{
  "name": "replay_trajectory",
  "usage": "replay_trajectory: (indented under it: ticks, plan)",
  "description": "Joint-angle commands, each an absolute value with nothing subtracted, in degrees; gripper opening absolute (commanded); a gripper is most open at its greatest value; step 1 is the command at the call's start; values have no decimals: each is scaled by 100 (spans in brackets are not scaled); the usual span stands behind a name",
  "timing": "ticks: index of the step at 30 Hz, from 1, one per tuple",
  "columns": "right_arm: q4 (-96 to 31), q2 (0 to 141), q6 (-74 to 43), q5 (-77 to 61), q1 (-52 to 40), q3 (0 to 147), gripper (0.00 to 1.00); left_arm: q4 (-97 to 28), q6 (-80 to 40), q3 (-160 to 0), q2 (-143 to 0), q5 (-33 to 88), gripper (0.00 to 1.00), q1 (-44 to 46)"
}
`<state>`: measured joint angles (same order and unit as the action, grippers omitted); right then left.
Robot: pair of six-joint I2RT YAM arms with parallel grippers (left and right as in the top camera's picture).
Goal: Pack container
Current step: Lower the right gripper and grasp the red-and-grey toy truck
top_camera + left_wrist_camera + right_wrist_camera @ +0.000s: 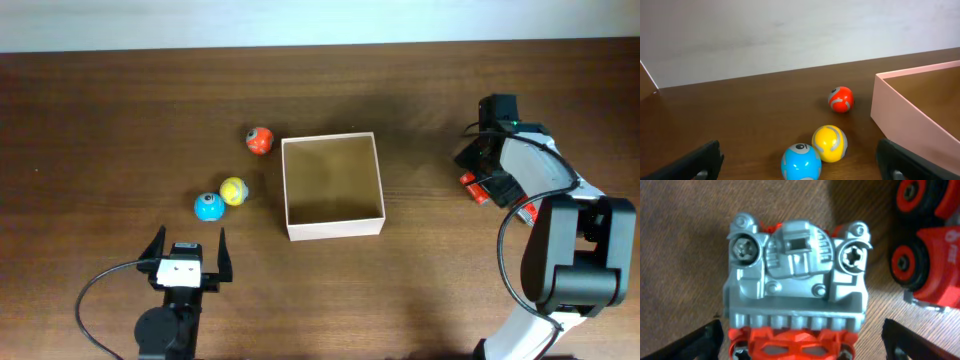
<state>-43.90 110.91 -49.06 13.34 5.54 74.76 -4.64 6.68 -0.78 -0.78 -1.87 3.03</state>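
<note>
The container (333,232) is a square shallow open box with white walls and tan inside, at the table's middle; its left wall shows in the left wrist view (910,112). Three balls lie left of it: red (260,141) (841,99), yellow (234,190) (829,143), blue (208,207) (801,161). My left gripper (186,254) (800,165) is open and empty, just in front of the blue ball. My right gripper (800,340) is open, its fingers either side of a red and grey toy car (797,287) (482,160), not closed on it.
A second red toy car (930,260) (480,189) with black wheels lies right beside the first. The table's far edge (765,75) meets a pale wall. The right arm (560,240) stands at the right side.
</note>
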Motion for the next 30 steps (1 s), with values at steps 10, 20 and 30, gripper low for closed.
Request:
replay_trajectory:
  ticks: [10, 20, 30]
  plan:
    - [-4300, 11198, -4185, 1417, 574, 7544, 63, -478, 760, -54, -34, -121, 99, 268]
    - [-4300, 11198, -3063, 1050, 558, 7544, 64, -478, 760, -54, -34, -121, 99, 268]
    - [-4392, 11198, -235, 14, 558, 7544, 74, -478, 760, -54, -34, -121, 99, 268]
